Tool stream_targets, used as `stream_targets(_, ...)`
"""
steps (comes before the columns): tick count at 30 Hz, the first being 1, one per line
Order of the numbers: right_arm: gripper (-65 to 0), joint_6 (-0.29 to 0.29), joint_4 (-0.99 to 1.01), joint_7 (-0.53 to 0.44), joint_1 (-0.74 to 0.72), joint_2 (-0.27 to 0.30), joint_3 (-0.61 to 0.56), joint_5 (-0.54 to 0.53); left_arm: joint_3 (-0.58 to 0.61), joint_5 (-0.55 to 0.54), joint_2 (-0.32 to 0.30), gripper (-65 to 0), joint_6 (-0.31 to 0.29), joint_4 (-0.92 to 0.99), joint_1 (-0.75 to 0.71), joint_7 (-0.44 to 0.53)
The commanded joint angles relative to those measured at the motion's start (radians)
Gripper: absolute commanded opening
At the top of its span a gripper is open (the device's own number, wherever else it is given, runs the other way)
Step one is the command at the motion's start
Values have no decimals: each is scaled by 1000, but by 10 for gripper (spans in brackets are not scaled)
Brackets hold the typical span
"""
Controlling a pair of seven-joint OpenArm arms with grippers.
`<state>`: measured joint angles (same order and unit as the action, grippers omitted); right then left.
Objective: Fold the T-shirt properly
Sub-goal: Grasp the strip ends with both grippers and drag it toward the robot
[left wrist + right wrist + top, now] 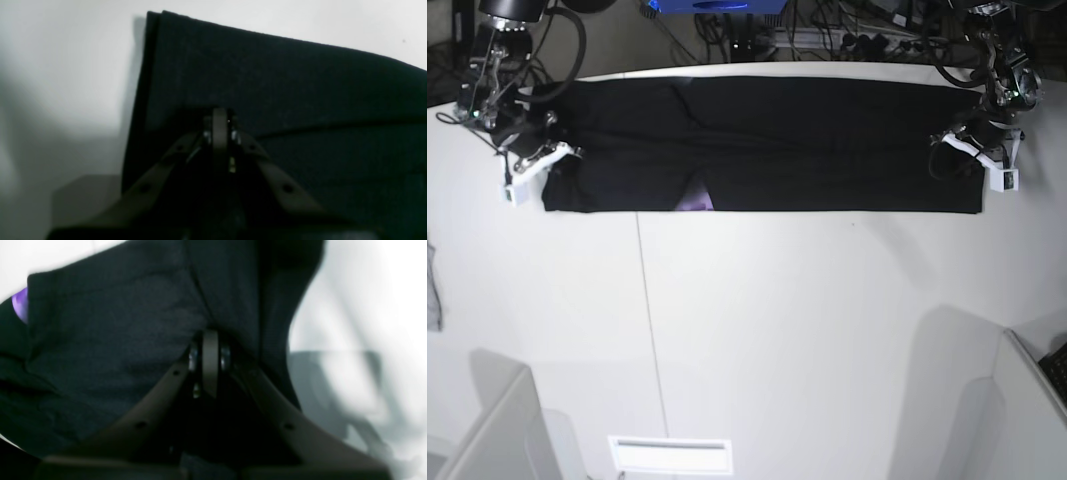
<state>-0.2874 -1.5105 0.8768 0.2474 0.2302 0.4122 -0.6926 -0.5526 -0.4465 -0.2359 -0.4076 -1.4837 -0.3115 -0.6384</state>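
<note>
DONE: T-shirt folded into a long band across the far desk, purple print peeking at its near edge | NOW: my right tool pinches its left end, my left tool its right end | LEFT: I judge cross-folds remain.

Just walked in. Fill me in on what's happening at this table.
A two-armed robot is partway through folding a black T-shirt. The shirt lies across the far side of the white table as a long, narrow band, with a bit of purple print peeking out at its near edge. The left gripper is shut on one end of the band and the right gripper is shut on the other end, so both ends are pinched.
</note>
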Motion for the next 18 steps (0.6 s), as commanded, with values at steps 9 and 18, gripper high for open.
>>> stream_targets(9,-650,12,140,-18,-135,45,-2,41,1,53,-9,-650,14,84,117,-48)
stream_targets(18,-650,12,224,-58,-268,24,-112,216,1,190,0,-650,14,87,211,-48)
